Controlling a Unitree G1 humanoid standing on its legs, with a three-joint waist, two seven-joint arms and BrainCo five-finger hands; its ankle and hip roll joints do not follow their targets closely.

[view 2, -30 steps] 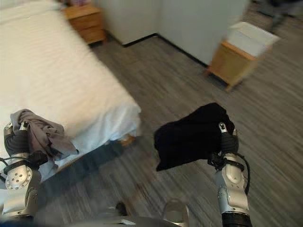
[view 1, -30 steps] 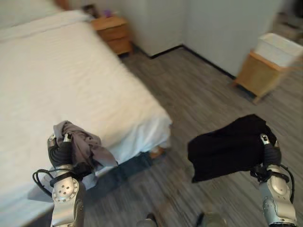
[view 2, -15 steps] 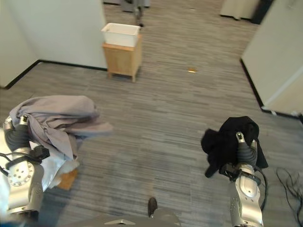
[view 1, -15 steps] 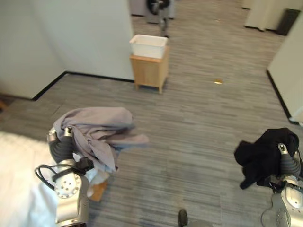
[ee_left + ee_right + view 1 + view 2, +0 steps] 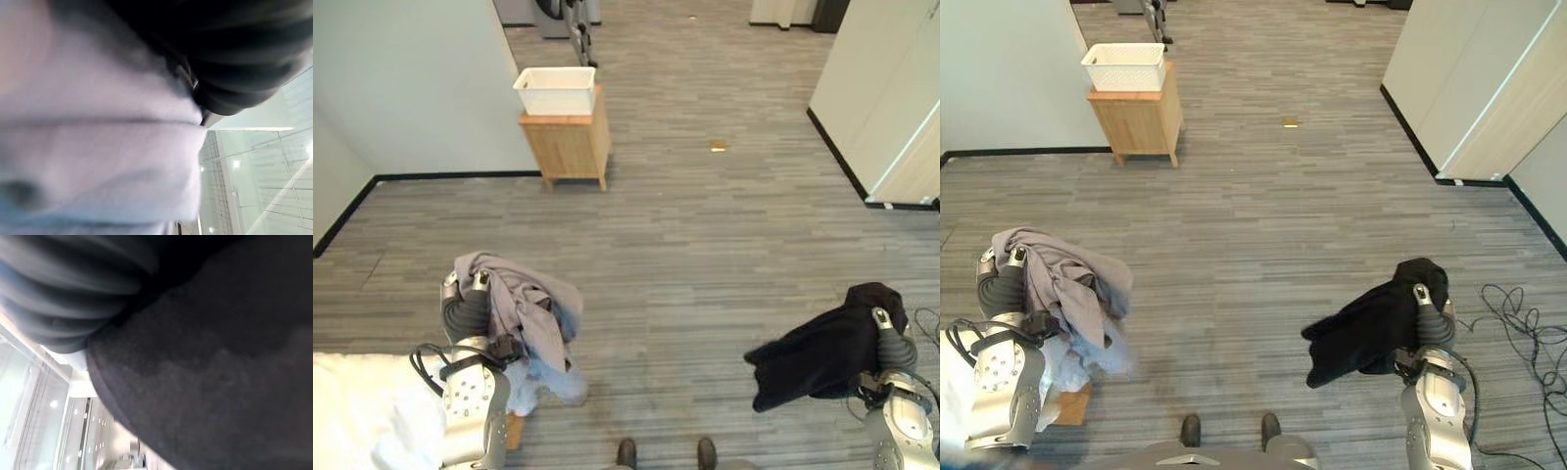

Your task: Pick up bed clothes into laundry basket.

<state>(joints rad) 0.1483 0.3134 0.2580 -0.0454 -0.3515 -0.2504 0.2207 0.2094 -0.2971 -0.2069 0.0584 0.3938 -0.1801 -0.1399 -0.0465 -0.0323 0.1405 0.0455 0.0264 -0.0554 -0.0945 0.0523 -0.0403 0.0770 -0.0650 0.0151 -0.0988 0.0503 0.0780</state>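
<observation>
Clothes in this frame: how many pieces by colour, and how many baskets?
Grey crumpled cloth garment, over the left hand: 1
Black cloth garment, over the right hand: 1
White plastic laundry basket on the light wooden stand: 1
Total: 2 garments, 1 basket.

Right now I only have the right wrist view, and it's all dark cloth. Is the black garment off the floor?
Observer: Yes. The black garment hangs draped from the raised right hand, apparently above the floor.
Operator: Where's the basket?
Observer: The white laundry basket sits on a wooden stand, far ahead and to the robot's left.
Operator: Left hand?
Observer: The left hand is raised with a grey garment draped over it.
</observation>
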